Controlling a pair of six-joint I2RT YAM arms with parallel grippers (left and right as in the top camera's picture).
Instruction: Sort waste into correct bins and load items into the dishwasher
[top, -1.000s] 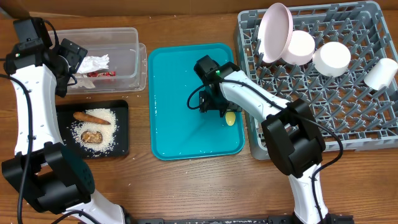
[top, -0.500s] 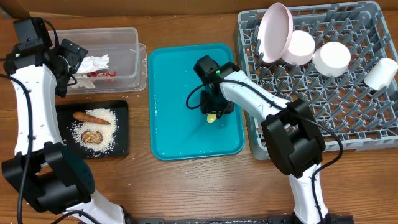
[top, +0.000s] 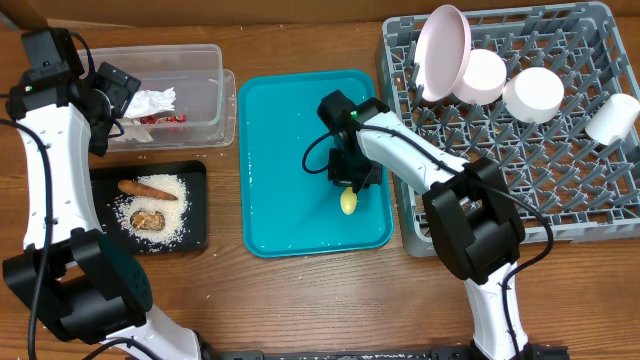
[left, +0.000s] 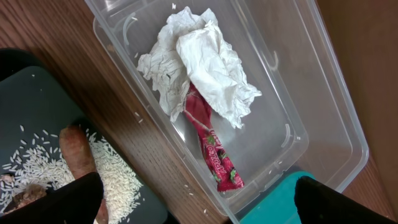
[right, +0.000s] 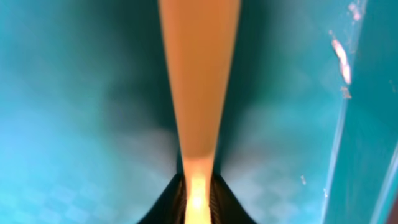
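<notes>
Napkin (left: 199, 62) over red wrapper (left: 217, 155) in clear tub (left: 311, 106) — rice (left: 121, 180) & prob. carrot (left: 76, 152) on black tray (left: 37, 93).

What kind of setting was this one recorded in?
Probably a staged tabletop rig for kitchen clean-up, not a real kitchen: a grey dish rack, a teal tray and a clear tub sit on a wooden table.

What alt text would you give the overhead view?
The right pincer grips a yellow spoon over the teal tray. Beside it, a grey dish rack holds dishes; at left, the open left pincer hovers by a clear tub.
</notes>
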